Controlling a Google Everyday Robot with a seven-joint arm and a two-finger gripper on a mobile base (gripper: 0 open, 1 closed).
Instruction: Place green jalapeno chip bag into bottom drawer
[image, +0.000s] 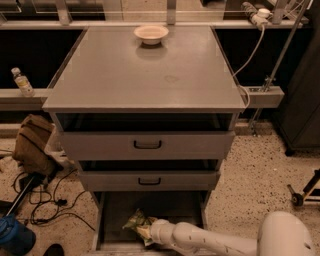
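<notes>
Gripper (148, 231) sits low in the bottom drawer (172, 209), its tip against the right side of the bag (134, 221). Whether it is clamped on the foil or has let go cannot be told from this view.

Far left, a bottle (22, 82) stands on a ledge, and a brown sack (32, 145) slumps on the floor above loose cables (47, 202).

Moving in, the drawer is pulled out beneath the two handled ones. The bag is inside it, left of centre and towards the front. It looks light, soft and crumpled, and its slick foil would likely slide under pressure. A pinch on a folded edge or crimped seam should hold better than a squeeze across the puffed middle.

To the right, the arm (200, 239) comes in from the lower right corner. It runs nearly level and low over the drawer's front, wrist pointing left, with a rounded white joint (286, 235) at its base.
</notes>
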